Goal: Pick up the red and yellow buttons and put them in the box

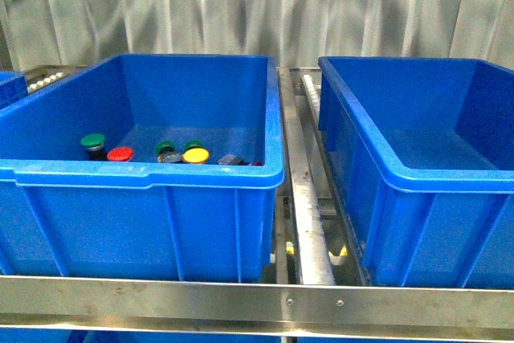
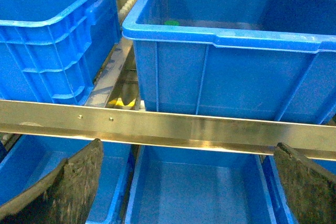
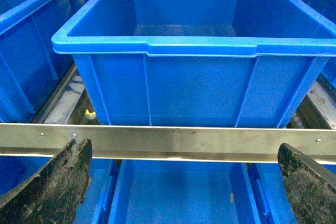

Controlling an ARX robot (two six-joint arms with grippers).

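Your left end effector (image 2: 188, 146) is spread wide: its two dark, worn fingers (image 2: 68, 182) sit at opposite lower corners of the left wrist view, with nothing between them. Your right end effector (image 3: 184, 145) is spread just as wide and also carries nothing. Both hover on the near side of the steel front rail (image 2: 210, 129) of the rack, apart from the crates.

Past that rail, the left wrist camera faces the left blue crate (image 2: 220, 38), where one green cap (image 2: 171, 23) peeks over the rim. The right wrist camera faces the right blue crate (image 3: 199, 45), seen from its short side. More blue crates (image 3: 178, 192) sit on the level below the rail.

In the front view, the buttons lie on the floor of the left crate, along its near wall. The red button (image 1: 120, 153) lies just beside a green button (image 1: 93, 142). Further right, the yellow button (image 1: 195, 156) is close against two more green ones (image 1: 165, 148). A dark button body (image 1: 230, 159) lies beyond it. A sliver of red (image 1: 257, 163) shows at the near right corner, too hidden to identify. A roller track (image 1: 309, 222) runs between the two crates.
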